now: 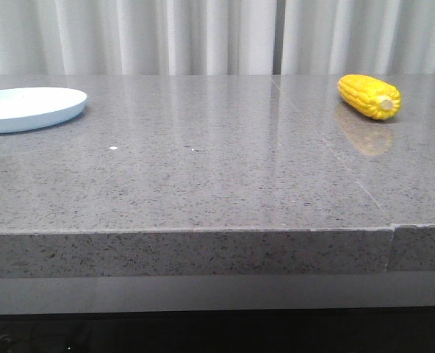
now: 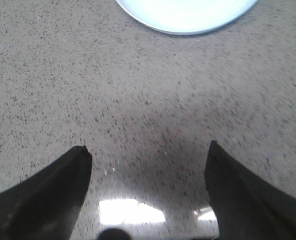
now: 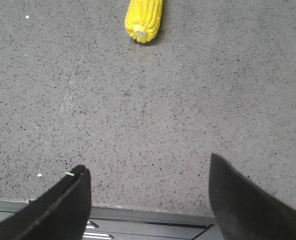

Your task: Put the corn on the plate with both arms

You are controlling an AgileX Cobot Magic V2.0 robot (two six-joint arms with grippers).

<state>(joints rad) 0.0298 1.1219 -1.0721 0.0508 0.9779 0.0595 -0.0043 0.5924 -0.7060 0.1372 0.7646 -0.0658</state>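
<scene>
The yellow corn point(image 1: 369, 96) lies on the grey stone table at the far right, its pale cut end toward the front. It also shows in the right wrist view point(image 3: 144, 19), well ahead of my right gripper point(image 3: 148, 162), which is open and empty above the table's front edge. The pale blue-white plate point(image 1: 28, 108) sits at the far left, cut off by the frame edge. In the left wrist view part of the plate point(image 2: 187, 15) lies ahead of my left gripper point(image 2: 148, 150), which is open and empty over bare table. Neither gripper shows in the front view.
The grey speckled table point(image 1: 203, 169) has a seam point(image 1: 328, 147) running from back to front on the right side. White curtains point(image 1: 203, 37) hang behind it. The table's front edge point(image 3: 148, 210) lies just under my right gripper.
</scene>
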